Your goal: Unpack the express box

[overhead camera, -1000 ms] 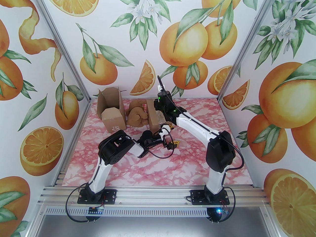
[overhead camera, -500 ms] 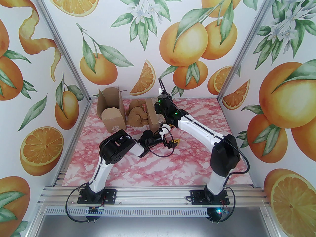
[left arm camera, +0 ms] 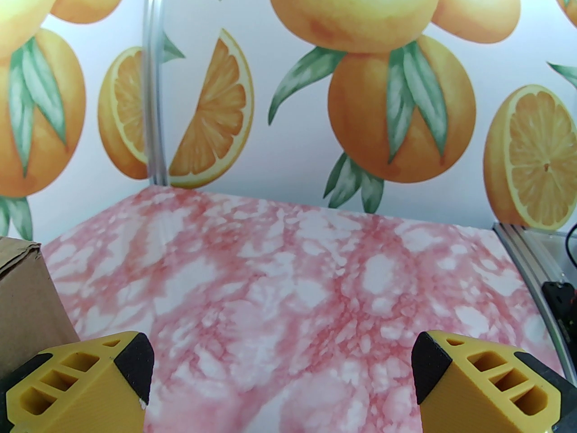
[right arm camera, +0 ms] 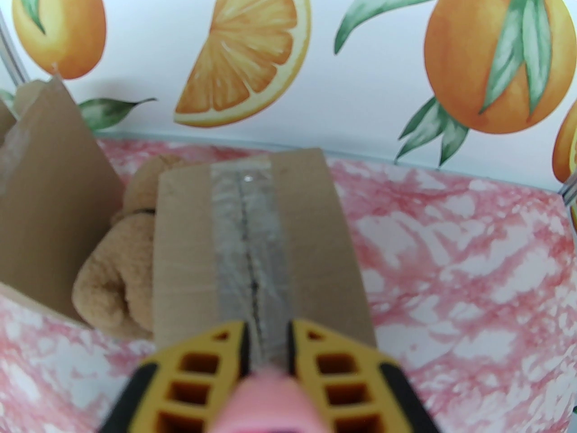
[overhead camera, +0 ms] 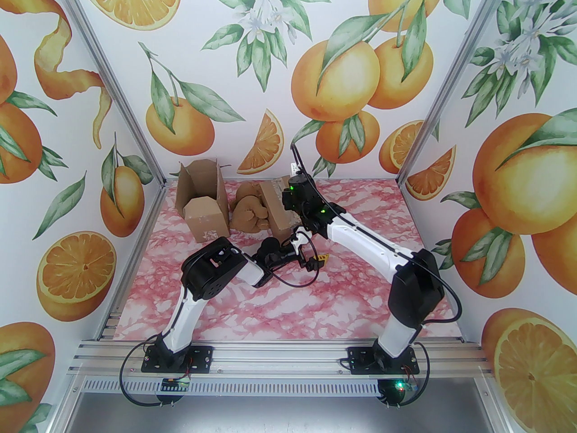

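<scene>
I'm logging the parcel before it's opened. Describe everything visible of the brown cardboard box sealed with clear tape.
The brown cardboard box is closed, its top flaps meeting in a centre seam under wrinkled clear tape; the seam shows as a dark jagged line. It sits on the pink marbled table near the back wall. A tan plush toy lies against its left side. The right gripper, shut on a blurred pink object, is at its near end.

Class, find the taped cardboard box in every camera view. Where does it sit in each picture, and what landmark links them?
Top external: taped cardboard box toward the back, just right of the plush toy.
Right wrist: centre of frame, taped seam facing the camera.
Left wrist: probably the cardboard corner at the lower left edge.
Shared landmark: the pink marbled tabletop.
</scene>
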You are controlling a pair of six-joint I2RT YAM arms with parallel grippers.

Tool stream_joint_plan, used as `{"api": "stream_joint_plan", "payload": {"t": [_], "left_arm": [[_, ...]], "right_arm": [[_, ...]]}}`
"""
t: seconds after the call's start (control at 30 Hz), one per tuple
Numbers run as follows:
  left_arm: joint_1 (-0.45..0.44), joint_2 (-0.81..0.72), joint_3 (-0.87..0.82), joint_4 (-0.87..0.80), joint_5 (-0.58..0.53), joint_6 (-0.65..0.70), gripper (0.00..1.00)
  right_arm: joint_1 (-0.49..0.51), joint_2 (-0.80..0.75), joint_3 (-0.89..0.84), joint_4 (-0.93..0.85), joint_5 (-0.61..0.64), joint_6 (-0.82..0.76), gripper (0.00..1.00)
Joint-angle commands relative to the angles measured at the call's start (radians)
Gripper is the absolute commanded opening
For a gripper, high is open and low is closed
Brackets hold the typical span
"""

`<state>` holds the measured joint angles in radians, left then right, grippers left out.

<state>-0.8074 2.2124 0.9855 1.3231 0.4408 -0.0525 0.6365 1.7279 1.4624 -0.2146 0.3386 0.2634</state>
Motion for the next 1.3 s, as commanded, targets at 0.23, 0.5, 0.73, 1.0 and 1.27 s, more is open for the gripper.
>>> {"api": "stream_joint_plan", "payload": {"t": [0.23,0.5,0.73,1.0,1.27], "left_arm": [[0.042,0.009,0.027,-0.038,-0.111,-0.029,0.98],[0.042,-0.006,0.024,-0.044,-0.096,-0.008,0.98],[0.038,-0.013,0.033,-0.053,-0.007,0.0,0.98],[0.024,-0.009,0.025,-0.056,0.045,0.0,0.97],[0.017,-0.009,0.03,-0.079,0.057,0.012,0.97]], "right_arm": [[0.024,-0.144,-0.166,-0.02,0.033,0.025,0.0],[0.023,-0.131,-0.13,-0.042,0.034,0.021,0.0],[0.008,-0.105,-0.093,0.026,0.031,-0.038,0.0],[-0.022,-0.064,-0.043,0.119,0.002,-0.065,0.0],[-0.026,-0.021,0.023,0.13,0.008,-0.084,0.0]]}}
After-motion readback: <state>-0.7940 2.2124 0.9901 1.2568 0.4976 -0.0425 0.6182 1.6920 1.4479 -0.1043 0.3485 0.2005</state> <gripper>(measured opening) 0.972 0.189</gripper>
